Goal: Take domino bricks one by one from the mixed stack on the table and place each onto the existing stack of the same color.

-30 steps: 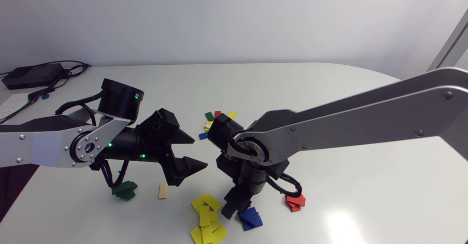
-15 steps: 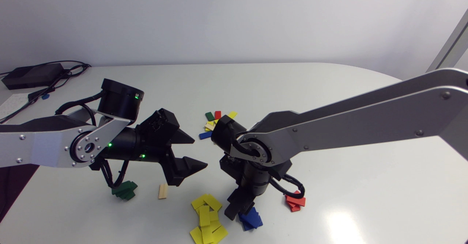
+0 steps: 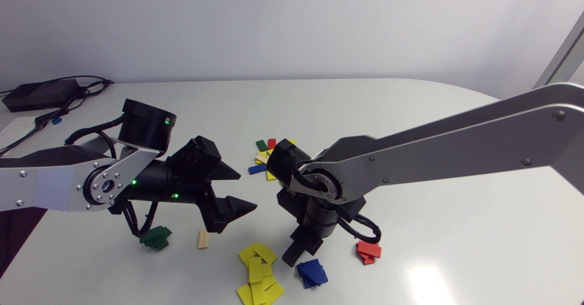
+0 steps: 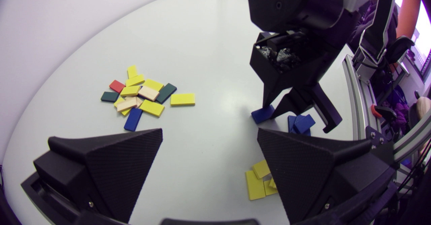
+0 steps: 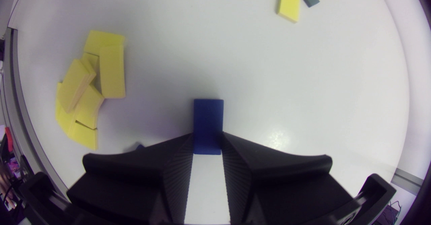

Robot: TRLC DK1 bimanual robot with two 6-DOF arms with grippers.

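My right gripper [image 5: 207,137] is shut on a blue brick [image 5: 208,117], which sticks out ahead of the fingertips just over the table. The left wrist view shows the same brick [image 4: 261,114] at the right gripper's [image 4: 274,112] tips, beside the blue stack [image 4: 301,124]. In the head view the right gripper [image 3: 292,257] points down between the yellow stack [image 3: 258,273] and the blue stack [image 3: 311,273]. The mixed stack [image 3: 267,152] lies behind the right arm. My left gripper [image 3: 237,191] hangs open and empty above the table.
A red stack [image 3: 368,251] lies right of the right gripper, a green stack [image 3: 156,237] under my left arm. A single wood-coloured brick [image 3: 203,239] lies between the green and yellow stacks. Cables and a black box [image 3: 41,94] sit at the far left corner.
My right gripper's fingers have closed on the blue brick, and it has shifted slightly right and up beside the blue stack. The left arm has edged a little to the left.
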